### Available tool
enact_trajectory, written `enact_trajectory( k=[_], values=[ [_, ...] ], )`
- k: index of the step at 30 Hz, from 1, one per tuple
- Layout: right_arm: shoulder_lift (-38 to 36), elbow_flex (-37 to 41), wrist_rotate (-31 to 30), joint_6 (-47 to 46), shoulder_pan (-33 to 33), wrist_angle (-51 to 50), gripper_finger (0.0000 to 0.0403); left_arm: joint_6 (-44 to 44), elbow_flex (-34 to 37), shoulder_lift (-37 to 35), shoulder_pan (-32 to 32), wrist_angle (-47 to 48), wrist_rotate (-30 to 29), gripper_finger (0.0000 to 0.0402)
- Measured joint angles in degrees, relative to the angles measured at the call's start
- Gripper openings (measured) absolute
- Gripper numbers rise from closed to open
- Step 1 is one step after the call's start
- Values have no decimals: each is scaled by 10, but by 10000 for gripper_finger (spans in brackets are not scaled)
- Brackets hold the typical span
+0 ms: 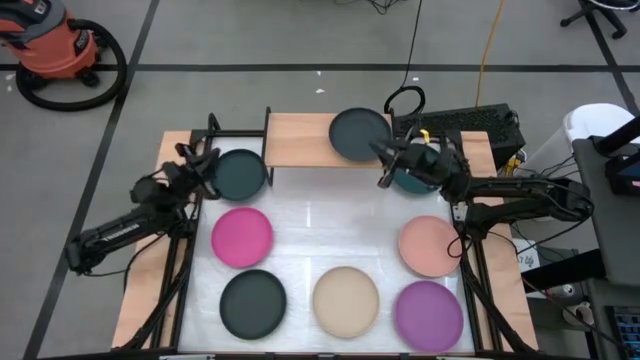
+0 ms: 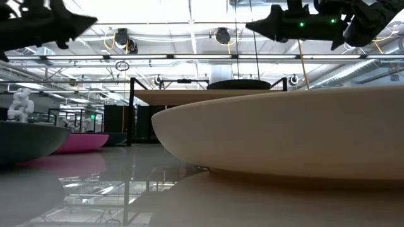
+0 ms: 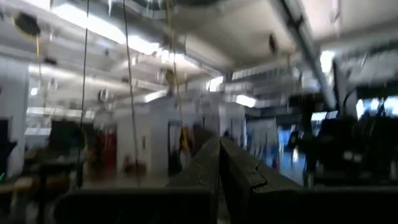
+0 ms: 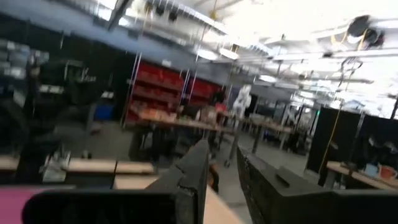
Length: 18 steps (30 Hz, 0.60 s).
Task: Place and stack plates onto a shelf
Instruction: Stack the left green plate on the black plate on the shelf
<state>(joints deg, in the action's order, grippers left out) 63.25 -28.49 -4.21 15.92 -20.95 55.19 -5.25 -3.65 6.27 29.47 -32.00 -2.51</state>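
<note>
**Plate Stacking: One Plate on the Shelf, Seven on the Tabletop**

We found one charcoal plate (image 1: 358,133) resting on the right half of the shelf (image 1: 300,139), a light-wood board at the far edge of the tabletop (image 1: 320,215). The left half of the shelf was bare.

Seven plates lay on the tabletop. A dark teal plate (image 1: 240,173) sat just left of the shelf's left end. A second teal plate (image 1: 408,180) sat beside the shelf's right end, mostly covered by the right arm. The magenta plate (image 1: 242,236) and the salmon plate (image 1: 430,246) occupied the middle row. The black plate (image 1: 252,303), the beige plate (image 1: 346,301) and the purple plate (image 1: 428,315) formed the near row.

The right claw (image 1: 384,166) hovered above the tabletop, between the charcoal plate's near rim and the covered teal plate. In the right wrist view its fingers (image 4: 193,171) stood narrowly apart with nothing between them.

The left claw (image 1: 205,165) hung just left of the dark teal plate. In the left wrist view its fingers (image 3: 239,171) looked nearly closed and empty.

We judged that the coming move turned on the right claw: the covered teal plate lay directly beneath it, nearer than any other plate. The shelf lay just beyond it, away from the arm's base. The left arm was nearer the dark teal plate.
</note>
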Motion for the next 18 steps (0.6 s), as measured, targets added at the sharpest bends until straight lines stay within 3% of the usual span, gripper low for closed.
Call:
enact_trajectory(
  k=[6, 9, 14, 18],
  values=[
    [0, 0, 0, -8, 1, -26, 70, -34, -142, 55, 0, 281, -86, 17],
    [1, 0, 0, -17, 1, -21, 70, -34, -216, 98, 0, 395, -93, 17],
    [0, 0, 0, -14, 0, 5, 70, 59, -309, 164, 0, 566, -49, 17],
    [-9, 0, 0, -35, 1, 20, 70, 138, -343, 216, -11, 640, 8, 16]
  ],
)
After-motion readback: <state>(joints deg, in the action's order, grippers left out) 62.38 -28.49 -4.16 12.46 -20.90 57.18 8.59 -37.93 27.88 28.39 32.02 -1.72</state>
